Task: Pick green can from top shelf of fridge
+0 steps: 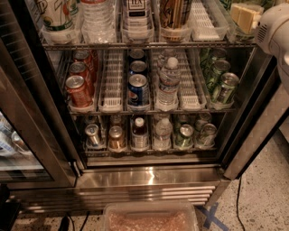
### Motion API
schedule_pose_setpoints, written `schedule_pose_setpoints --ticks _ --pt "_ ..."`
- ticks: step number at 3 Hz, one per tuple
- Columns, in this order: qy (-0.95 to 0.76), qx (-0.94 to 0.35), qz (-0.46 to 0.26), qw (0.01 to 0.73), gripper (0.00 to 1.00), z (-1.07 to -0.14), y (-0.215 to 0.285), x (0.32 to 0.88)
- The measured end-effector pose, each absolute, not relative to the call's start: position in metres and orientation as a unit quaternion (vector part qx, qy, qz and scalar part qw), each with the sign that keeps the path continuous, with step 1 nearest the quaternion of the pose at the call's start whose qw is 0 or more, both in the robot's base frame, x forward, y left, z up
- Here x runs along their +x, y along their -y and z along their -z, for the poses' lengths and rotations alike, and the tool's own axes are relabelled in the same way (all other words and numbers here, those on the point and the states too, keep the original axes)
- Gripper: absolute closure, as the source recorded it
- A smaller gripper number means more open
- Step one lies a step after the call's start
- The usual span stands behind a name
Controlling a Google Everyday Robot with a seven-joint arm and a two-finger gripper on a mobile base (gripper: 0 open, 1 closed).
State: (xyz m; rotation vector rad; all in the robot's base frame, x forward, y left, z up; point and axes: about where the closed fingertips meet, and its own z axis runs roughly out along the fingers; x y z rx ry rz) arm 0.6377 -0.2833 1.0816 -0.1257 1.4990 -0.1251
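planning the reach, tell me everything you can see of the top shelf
The top shelf is a metal wire rack across the fridge at the view's top, holding clear and white plastic lane trays. Tall cans and a water bottle stand in them, tops cut off. The gripper is at its right end.

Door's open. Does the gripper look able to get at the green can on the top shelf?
Probably yes. The gripper is at the right end of the top shelf, with the fridge door open and nothing between it and the green can, of which only a sliver shows.
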Motion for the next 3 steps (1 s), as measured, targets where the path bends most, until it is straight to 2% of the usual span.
schedule_pose_setpoints --ticks 1,2,3 --pt "-0.684 -0.061 0.051 0.725 0.30 -1.0787 0.2811 0.6400" --pt "-0.685 -0.064 0.047 0.725 0.49 -1.0788 0.2799 0.6409" --pt "-0.685 -0.064 0.047 0.725 0.73 -1.0788 0.2798 0.6409"
